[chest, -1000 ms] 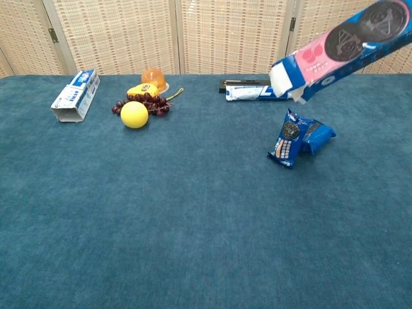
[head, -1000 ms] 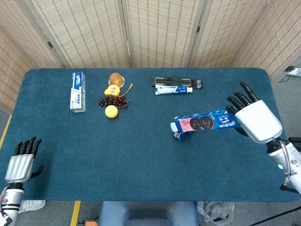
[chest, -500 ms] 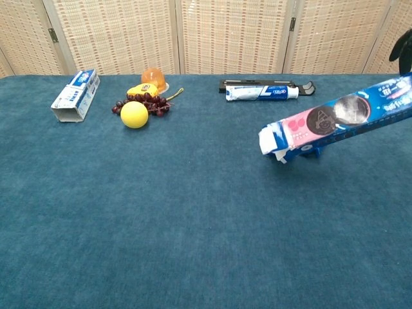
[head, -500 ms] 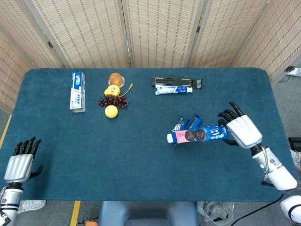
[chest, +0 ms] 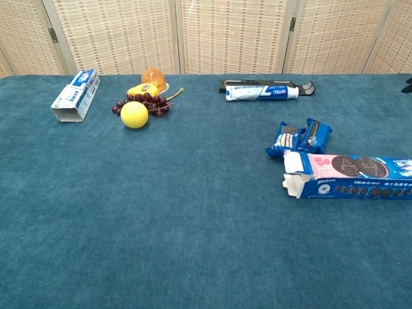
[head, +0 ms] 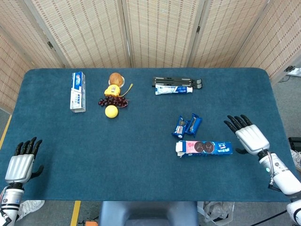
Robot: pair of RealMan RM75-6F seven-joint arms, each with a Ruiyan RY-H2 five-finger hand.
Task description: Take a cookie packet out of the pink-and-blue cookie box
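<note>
The pink-and-blue cookie box [head: 204, 148] [chest: 351, 176] lies flat on the blue table, its open flap end facing left. Two blue cookie packets [head: 187, 126] [chest: 299, 139] lie side by side just behind its left end. My right hand [head: 247, 138] hovers to the right of the box, fingers spread, holding nothing and apart from it. My left hand [head: 20, 162] sits at the near left corner, fingers apart and empty. The chest view shows only a dark fingertip at the right edge.
Along the far side lie a toothpaste box [head: 77, 91], a pile of fruit with a yellow ball [head: 111, 111] and grapes [head: 112, 101], and a toothpaste tube [head: 173, 90] in front of a black holder [head: 177, 82].
My right hand lowered the cookie box onto the table, let it go and drew back to the right. The two packets now lie uncovered behind the box. The left hand stayed still.
</note>
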